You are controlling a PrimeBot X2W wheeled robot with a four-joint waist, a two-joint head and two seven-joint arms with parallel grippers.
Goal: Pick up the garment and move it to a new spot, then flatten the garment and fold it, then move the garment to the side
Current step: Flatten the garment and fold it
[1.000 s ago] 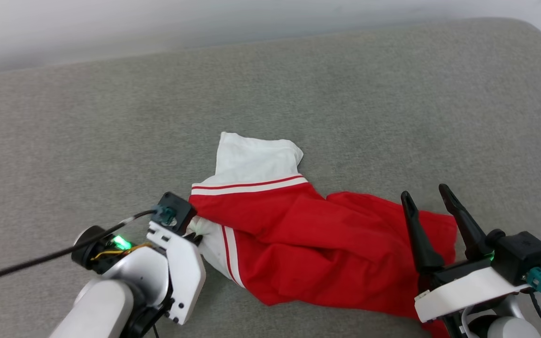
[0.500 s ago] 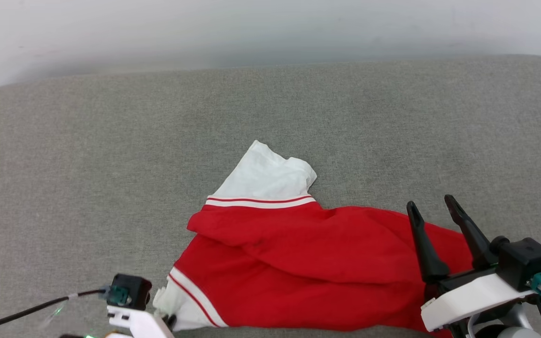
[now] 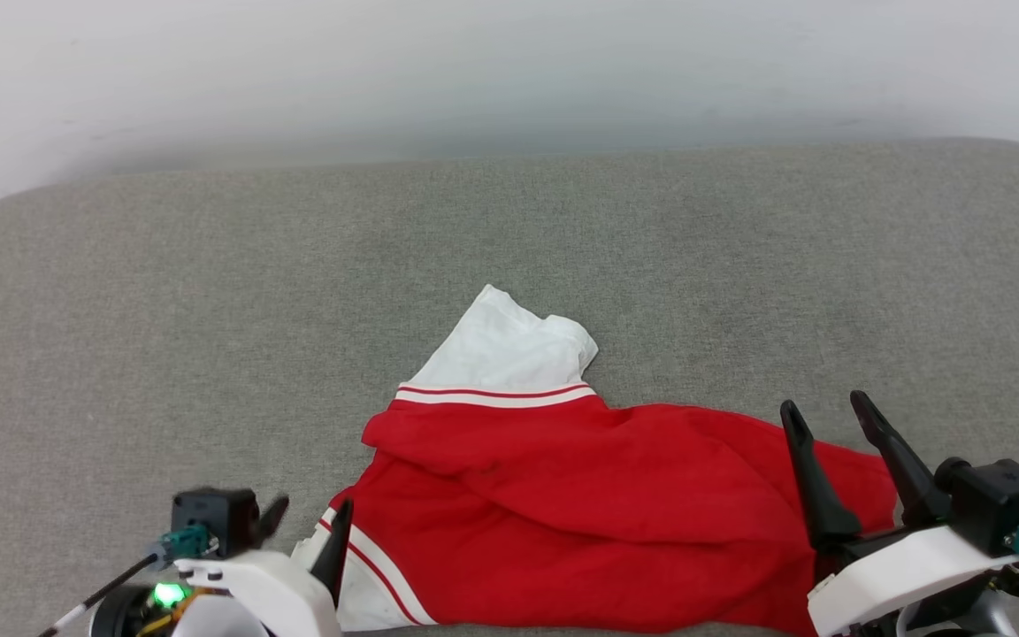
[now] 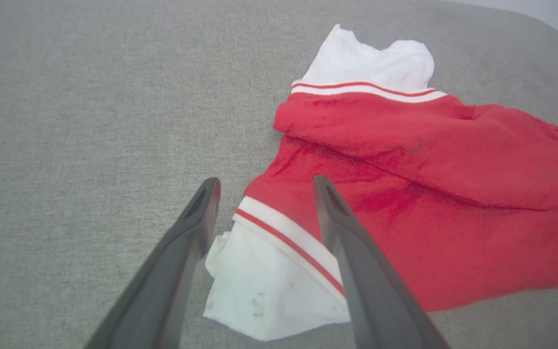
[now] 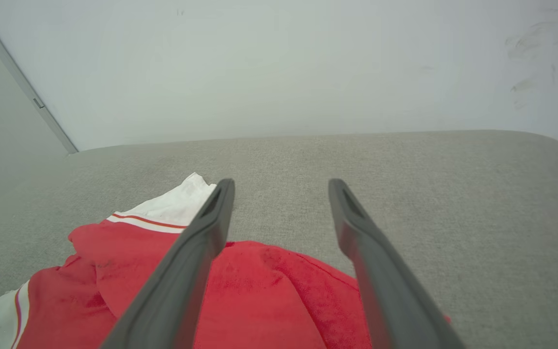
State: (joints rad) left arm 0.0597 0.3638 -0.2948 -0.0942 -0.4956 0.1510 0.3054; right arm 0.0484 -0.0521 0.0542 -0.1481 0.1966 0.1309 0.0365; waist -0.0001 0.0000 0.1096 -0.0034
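Both hands are let go right now, nothing gripped. The left hand point(image 4: 265, 184) has its fingers spread wide. One finger sits over bare grey surface point(image 3: 209, 310) and the other over the garment point(image 3: 580, 513), and the white near sleeve point(image 4: 259, 291) with its striped cuff lies just below the tips. Can't tell if the fingers actually touch the cloth. Ahead of that hand and off to its right, the red body lies in a rumpled, folded-over heap flat on the surface. The right hand point(image 3: 825, 404) is spread too, hovering over the far-right end of the red cloth with its tips pointing past the edge. Further out from both hands, the far sleeve point(image 3: 509, 349) sticks out white onto the surface, then it's plain grey up to the pale wall point(image 3: 474, 71).
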